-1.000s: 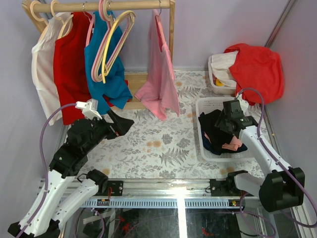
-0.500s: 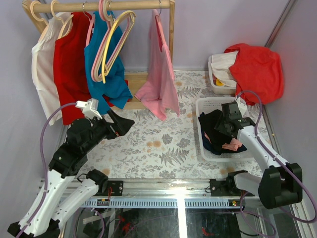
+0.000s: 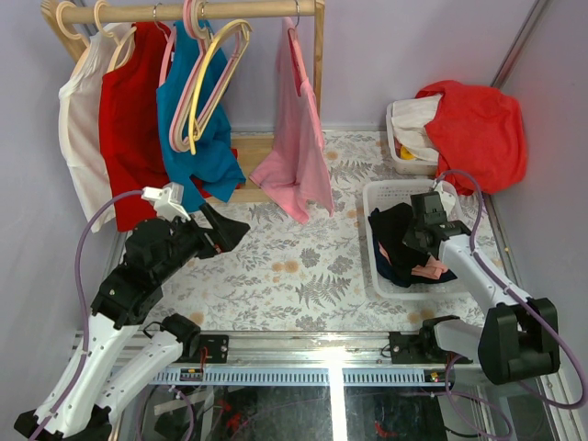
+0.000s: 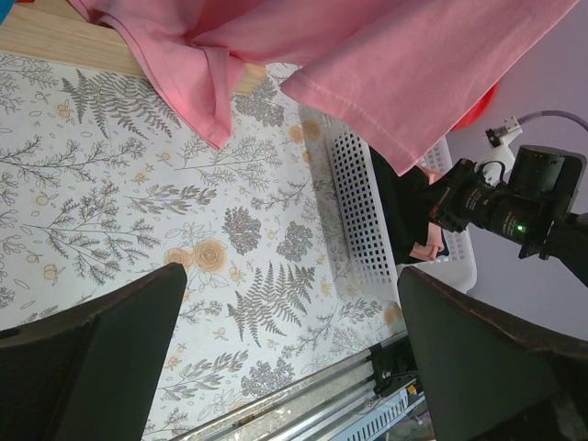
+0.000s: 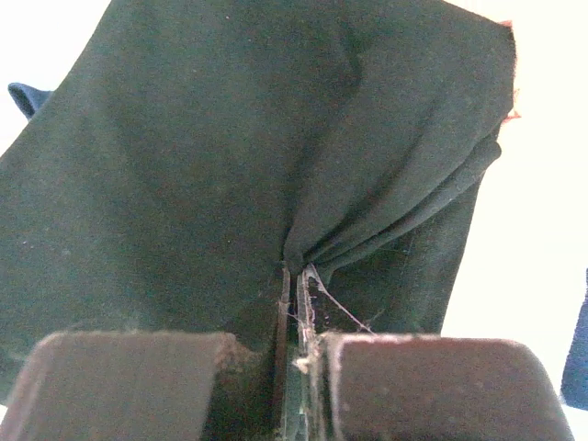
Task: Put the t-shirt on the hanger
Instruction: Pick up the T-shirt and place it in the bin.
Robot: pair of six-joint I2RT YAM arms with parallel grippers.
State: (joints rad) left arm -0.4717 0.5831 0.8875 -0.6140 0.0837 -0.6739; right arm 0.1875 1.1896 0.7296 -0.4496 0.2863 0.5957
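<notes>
From above, our right hand point(image 3: 415, 241) reaches into the white basket point(image 3: 372, 195), where the black t-shirt point(image 3: 389, 237) lies bunched. The yellow hanger point(image 3: 217, 81) hangs on the rail point(image 3: 184, 11), well apart. The left wrist view shows our left hand point(image 4: 289, 276) spread wide above the counter point(image 4: 138, 184), free to help. The right wrist view shows the right hand clenched on a t-shirt fold, likely for lifting.

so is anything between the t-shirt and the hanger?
Yes. The right end effector is shut on the t-shirt in the basket. Seen from the top view, the pink shirt hangs from the rail between it and the hanger.
</notes>
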